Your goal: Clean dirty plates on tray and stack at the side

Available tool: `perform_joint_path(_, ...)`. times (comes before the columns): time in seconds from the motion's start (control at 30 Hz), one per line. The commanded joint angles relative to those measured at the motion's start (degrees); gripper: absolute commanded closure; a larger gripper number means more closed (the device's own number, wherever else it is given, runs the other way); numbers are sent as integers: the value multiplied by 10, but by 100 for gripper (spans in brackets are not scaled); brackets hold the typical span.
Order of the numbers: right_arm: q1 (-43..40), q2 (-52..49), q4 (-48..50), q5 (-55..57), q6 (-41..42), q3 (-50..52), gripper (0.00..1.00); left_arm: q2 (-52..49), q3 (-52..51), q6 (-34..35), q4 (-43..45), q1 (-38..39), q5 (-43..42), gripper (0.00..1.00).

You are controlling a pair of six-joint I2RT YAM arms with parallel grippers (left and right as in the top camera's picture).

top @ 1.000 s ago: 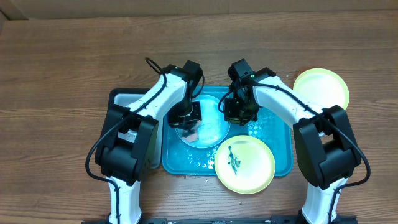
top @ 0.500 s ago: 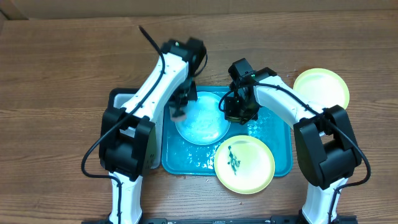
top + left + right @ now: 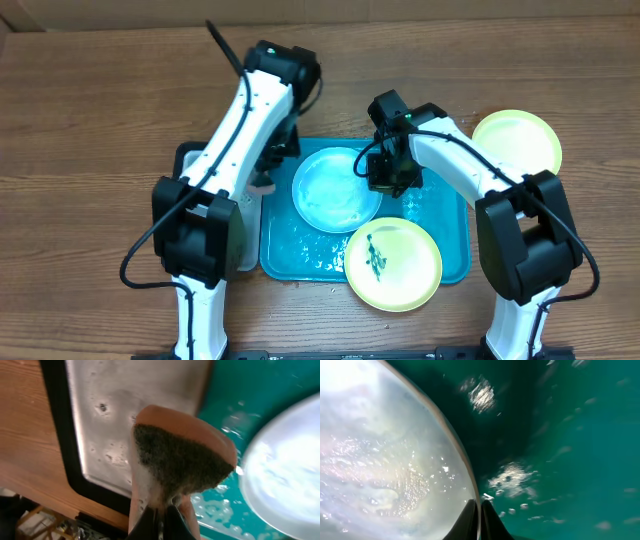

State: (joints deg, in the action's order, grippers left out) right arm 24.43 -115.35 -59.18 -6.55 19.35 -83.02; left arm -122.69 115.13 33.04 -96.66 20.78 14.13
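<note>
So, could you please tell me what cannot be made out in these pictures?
- Overhead: the left arm covers most of the grey tray and of the left end effector, shut on the sponge.
- Left wrist: the light blue plate is blurred and cut off by the right edge.
- Right wrist: the right end effector, shut on that plate's rim, is cut off by the bottom edge.

The end effector [image 3: 161, 519] clamps a sponge [image 3: 180, 460] above the grey metal tray [image 3: 100, 435], near the blue plate [image 3: 285, 475].
</note>
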Motion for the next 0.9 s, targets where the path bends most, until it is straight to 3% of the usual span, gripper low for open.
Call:
perform_joint_path(0.0,-3,66,-19,84,-30,-47,96,14,13,7,-2,-32,19,96)
perform_joint_path(0.27,-2,144,-50,190,-52,-87,96,14,13,-3,0,-61,15,96)
perform_joint_path(0.43,15,206,-61,243,-123,-105,96,13,13,-11,8,-67,15,96)
perform_joint_path(0.67,108,283,-62,412,-198,-105,96,13,13,-13,17,-67,15,96)
perform_joint_path(0.87,224,291,-70,612,-227,-105,96,13,13,-18,20,-67,14,96)
